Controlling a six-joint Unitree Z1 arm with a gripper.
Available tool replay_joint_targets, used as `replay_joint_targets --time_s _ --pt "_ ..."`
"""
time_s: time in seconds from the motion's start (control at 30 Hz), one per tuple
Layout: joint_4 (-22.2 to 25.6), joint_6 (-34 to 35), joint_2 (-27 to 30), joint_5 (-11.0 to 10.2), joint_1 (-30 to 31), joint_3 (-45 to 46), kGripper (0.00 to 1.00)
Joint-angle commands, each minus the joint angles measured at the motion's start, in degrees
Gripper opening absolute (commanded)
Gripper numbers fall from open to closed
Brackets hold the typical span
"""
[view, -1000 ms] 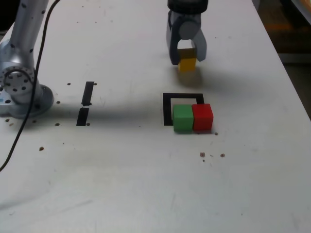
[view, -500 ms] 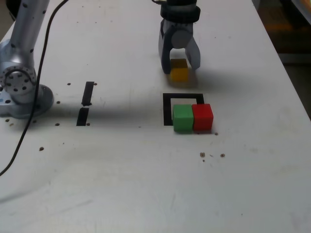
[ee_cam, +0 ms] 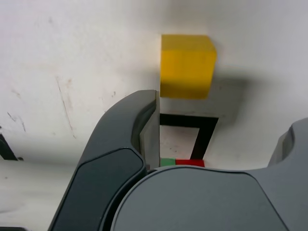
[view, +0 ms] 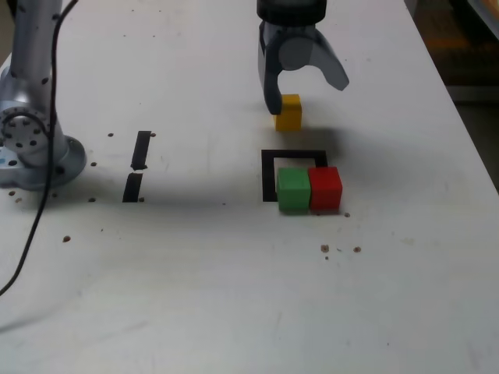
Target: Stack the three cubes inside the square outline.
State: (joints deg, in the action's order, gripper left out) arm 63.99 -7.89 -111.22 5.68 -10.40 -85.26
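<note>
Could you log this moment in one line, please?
gripper: open | yellow cube: released, outside square outline

- we have the gripper (view: 310, 97) wide open; fingers (ee_cam: 137, 125) spread well apart, nothing between them;
- our wrist (view: 291, 9) sits at the exterior view's top edge, fingers pointing down toward its bottom;
- our arm base (view: 35, 148) stands at the exterior view's left; the link (view: 31, 54) above it rises out of frame

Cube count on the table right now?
3. Yellow cube on the table beyond the square outline, by the open tool; green cube over the outline's near part; red cube against green's right side in the exterior view.
</note>
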Motion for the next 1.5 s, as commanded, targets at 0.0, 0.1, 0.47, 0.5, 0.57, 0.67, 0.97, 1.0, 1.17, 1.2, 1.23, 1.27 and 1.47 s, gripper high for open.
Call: replay_joint_targets --time_s 0.0,0.1,0.47,0.5,0.57,0.67,0.97,1.0,1.17,1.2,1.23,1.27,1.47 --pt "-0.1 1.1 1.6 -0.1 2.9 -0.8 0.92" --pt "-0.8 2.3 1.7 -0.1 5.6 -0.8 0.92" --pt "-4.1 3.8 -0.7 0.7 8.3 0.9 0.92" --pt "-4.3 3.8 -0.9 0.8 8.3 1.0 0.92" --pt "-4.7 3.8 -1.4 1.2 8.3 1.2 0.92" --pt "-5.3 3.8 -2.3 2.2 8.5 1.3 0.92" --pt "-7.8 3.9 -4.5 4.8 9.9 0.7 0.92" --pt "-8.0 3.9 -4.6 5.1 10.1 0.7 0.92" --pt "-8.6 4.8 -4.9 6.2 11.2 1.3 0.92" --pt "-8.7 5.2 -4.9 6.4 11.5 1.5 0.92" --pt "-8.8 5.5 -5.0 6.6 11.9 1.6 0.92" --pt "-8.9 5.9 -5.0 6.8 12.2 1.7 0.92" --pt "-9.5 7.9 -5.0 7.6 14.1 2.0 0.92"
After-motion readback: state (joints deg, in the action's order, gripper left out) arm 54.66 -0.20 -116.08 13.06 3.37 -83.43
